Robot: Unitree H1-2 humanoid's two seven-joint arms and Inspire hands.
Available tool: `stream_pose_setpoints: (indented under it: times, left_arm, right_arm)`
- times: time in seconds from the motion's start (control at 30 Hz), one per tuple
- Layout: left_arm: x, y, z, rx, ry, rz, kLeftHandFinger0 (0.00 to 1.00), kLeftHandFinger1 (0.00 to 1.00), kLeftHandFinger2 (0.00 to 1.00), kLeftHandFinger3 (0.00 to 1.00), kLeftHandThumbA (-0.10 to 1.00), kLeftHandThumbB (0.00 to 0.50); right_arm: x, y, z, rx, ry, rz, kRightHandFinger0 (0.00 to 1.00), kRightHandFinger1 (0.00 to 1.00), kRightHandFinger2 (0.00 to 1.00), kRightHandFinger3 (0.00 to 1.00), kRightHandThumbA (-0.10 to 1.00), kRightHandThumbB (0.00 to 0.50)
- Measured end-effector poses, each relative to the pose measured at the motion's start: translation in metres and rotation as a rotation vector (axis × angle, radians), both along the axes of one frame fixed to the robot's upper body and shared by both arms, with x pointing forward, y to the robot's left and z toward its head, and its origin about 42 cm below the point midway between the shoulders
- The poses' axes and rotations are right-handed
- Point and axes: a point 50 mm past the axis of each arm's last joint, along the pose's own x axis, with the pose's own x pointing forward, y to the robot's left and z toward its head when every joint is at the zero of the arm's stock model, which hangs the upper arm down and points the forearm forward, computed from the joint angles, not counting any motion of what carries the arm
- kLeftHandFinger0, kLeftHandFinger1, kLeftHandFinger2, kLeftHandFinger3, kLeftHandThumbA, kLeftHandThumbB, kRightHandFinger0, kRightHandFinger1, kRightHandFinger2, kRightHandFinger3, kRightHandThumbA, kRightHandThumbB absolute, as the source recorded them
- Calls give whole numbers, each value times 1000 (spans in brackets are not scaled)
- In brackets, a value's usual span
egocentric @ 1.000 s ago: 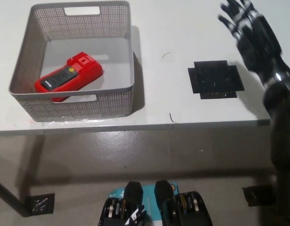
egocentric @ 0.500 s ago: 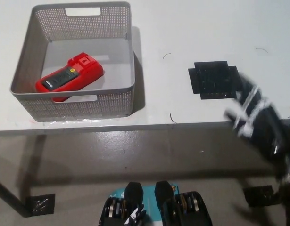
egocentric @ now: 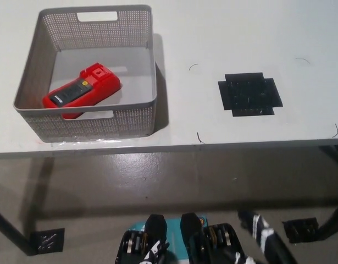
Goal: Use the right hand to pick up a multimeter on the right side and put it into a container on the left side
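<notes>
A red multimeter (egocentric: 81, 89) lies slanted on the floor of the grey mesh container (egocentric: 97, 122) at the left of the white table. My black right hand (egocentric: 260, 233) hangs low at the bottom right of the head view, below the table's front edge and over the floor. It is far from the container, blurred, partly cut off by the picture's edge, and nothing shows in it. My white left hand is mostly cut off at the bottom centre of the picture.
A black tape cross (egocentric: 249, 93) marks the table's right side. The table's front edge (egocentric: 212, 144) runs across the middle of the picture, with grey floor below. Table legs (egocentric: 5, 226) stand at the lower left and lower right.
My right arm swung down from high above the table's right side, past the front edge, to below the table at the bottom right. The multimeter and container have not moved.
</notes>
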Motion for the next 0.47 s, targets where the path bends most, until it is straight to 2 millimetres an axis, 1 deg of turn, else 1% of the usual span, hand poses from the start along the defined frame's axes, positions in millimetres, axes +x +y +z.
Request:
stream_pose_setpoints:
  times: [0.13,0.2,0.23,0.27,0.33,0.47]
  left_arm:
    - [7,0,3,0,-15,0,1000,1000,1000,1000,1000,500]
    - [10,0,5,0,-23,0,1000,1000,1000,1000,1000,498]
    - [12,0,6,-1,-26,1,1000,1000,1000,1000,1000,496]
    - [14,0,7,-1,-31,2,1000,1000,1000,1000,1000,489]
    - [20,1,9,-2,-44,7,1000,1000,1000,1000,1000,497]
    - [28,3,14,-3,-66,26,1000,1000,1000,1000,1000,500]
  right_arm:
    - [-8,-1,-28,-19,58,-2,1000,1000,1000,1000,1000,444]
    - [-10,-1,-39,-27,74,-4,1000,1000,1000,1000,1000,462]
    - [-10,-1,-44,-32,80,-4,1000,1000,1000,1000,1000,463]
    - [-10,-1,-47,-35,81,-3,1000,1000,1000,1000,1000,462]
    - [-10,0,-54,-39,80,1,1000,1000,1000,1000,1000,463]
    - [-6,4,-60,-35,64,10,1000,1000,1000,1000,1000,454]
